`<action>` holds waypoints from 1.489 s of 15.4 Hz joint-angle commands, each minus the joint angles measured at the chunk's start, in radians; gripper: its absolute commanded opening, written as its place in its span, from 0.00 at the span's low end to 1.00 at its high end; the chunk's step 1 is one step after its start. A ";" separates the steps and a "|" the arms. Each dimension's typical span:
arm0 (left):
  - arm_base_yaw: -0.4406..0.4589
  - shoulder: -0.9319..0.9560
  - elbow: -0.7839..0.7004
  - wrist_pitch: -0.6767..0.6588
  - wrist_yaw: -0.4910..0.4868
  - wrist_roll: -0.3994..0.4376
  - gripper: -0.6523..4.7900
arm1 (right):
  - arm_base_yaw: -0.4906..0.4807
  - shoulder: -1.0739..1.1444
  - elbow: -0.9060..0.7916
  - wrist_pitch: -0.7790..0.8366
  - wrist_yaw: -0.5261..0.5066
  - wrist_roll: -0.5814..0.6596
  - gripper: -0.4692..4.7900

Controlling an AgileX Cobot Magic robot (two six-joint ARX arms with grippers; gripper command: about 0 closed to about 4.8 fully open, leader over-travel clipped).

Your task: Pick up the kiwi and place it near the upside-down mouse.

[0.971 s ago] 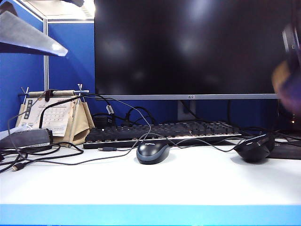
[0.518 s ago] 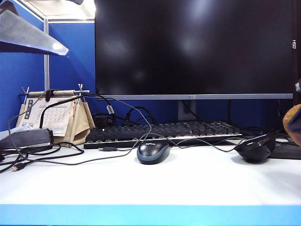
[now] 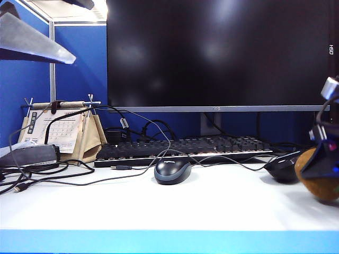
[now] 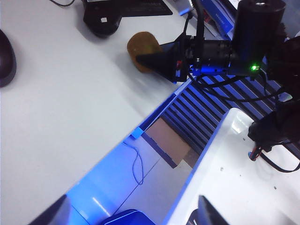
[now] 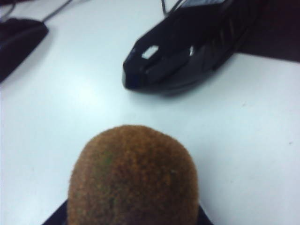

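The fuzzy brown kiwi (image 5: 133,178) fills the near part of the right wrist view, with my right gripper (image 5: 131,221) shut on it; only the dark finger edges show at either side. In the exterior view the kiwi (image 3: 319,188) hangs low over the white table at the far right, held by the right gripper (image 3: 321,161). The glossy black upside-down mouse (image 3: 280,168) lies just left of it and slightly farther back, a short gap away (image 5: 183,51). My left gripper (image 4: 131,221) is open and empty, off the table's front edge, looking at the kiwi (image 4: 140,44).
A domed blue-grey mouse (image 3: 172,171) sits mid-table with its cord trailing left. Behind it are a black keyboard (image 3: 180,148), a large dark monitor (image 3: 217,53) and a desk calendar (image 3: 63,129). Loose cables (image 3: 47,177) lie at the left. The table's blue front edge (image 3: 169,241) runs along the bottom.
The right gripper has come down from the upper right with the kiwi to table level beside the upside-down mouse. The left arm has not moved.
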 commanded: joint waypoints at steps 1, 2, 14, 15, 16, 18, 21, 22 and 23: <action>0.000 -0.001 0.003 0.009 0.002 0.002 0.82 | 0.000 0.026 0.003 0.063 -0.049 -0.006 0.48; 0.000 -0.001 0.003 0.009 -0.003 0.002 0.87 | 0.000 0.029 0.003 0.076 -0.048 -0.007 0.49; 0.000 -0.003 0.004 0.012 -0.038 0.001 1.00 | 0.000 0.066 0.003 0.116 -0.045 -0.014 1.00; 0.000 -0.009 0.004 0.023 -0.036 0.001 1.00 | 0.000 0.066 0.003 0.133 -0.045 -0.013 1.00; 0.000 -0.023 0.004 0.040 -0.037 0.001 1.00 | 0.000 0.065 0.003 0.155 -0.046 -0.013 1.00; 0.000 -0.072 0.004 0.091 -0.055 0.001 1.00 | 0.000 0.055 0.004 0.183 -0.044 -0.013 1.00; 0.000 -0.197 0.005 0.123 -0.208 0.040 0.84 | -0.001 -0.053 0.016 0.183 -0.008 -0.014 1.00; 0.000 -0.240 0.005 0.117 -0.244 0.064 0.72 | -0.002 -0.099 0.016 0.183 0.017 -0.014 1.00; 0.000 -0.291 0.004 0.106 -0.282 0.085 0.56 | -0.002 -0.176 0.016 0.180 0.044 -0.014 0.94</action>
